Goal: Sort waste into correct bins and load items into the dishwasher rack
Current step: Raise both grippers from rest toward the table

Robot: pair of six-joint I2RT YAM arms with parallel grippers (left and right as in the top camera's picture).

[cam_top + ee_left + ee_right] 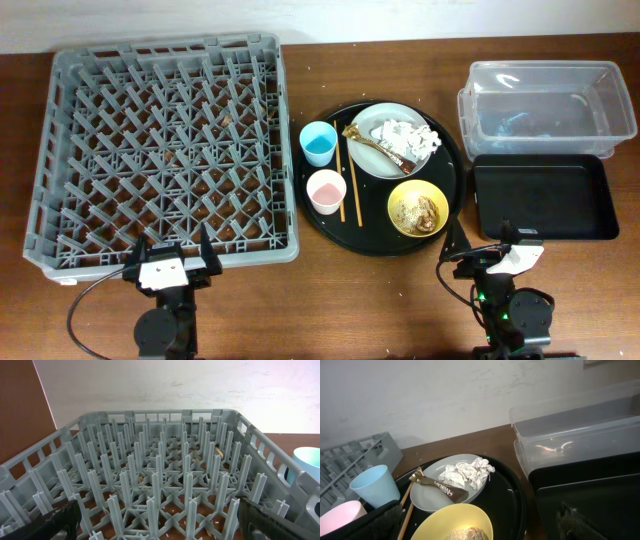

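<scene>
The grey dishwasher rack (165,150) fills the left of the table and the left wrist view (160,475). A round black tray (448,222) holds a grey-white plate (375,160) with white napkins (408,135) and a gold-brown wrapper (375,145), a yellow bowl (418,208) with beige food scraps, a blue cup (319,143), a pink cup (326,191) and chopsticks (347,180). The clear tub (545,105) and black rectangular tray (545,195) sit at right. My left gripper (172,262) is open at the rack's near edge. My right gripper (487,245) is open near the bowl (452,522).
In the right wrist view the plate (432,497) with napkins (467,472) and wrapper (442,489), blue cup (375,487), pink cup (340,516), clear tub (580,425) and black tray (590,495) show. Crumbs lie on the rack floor (170,510).
</scene>
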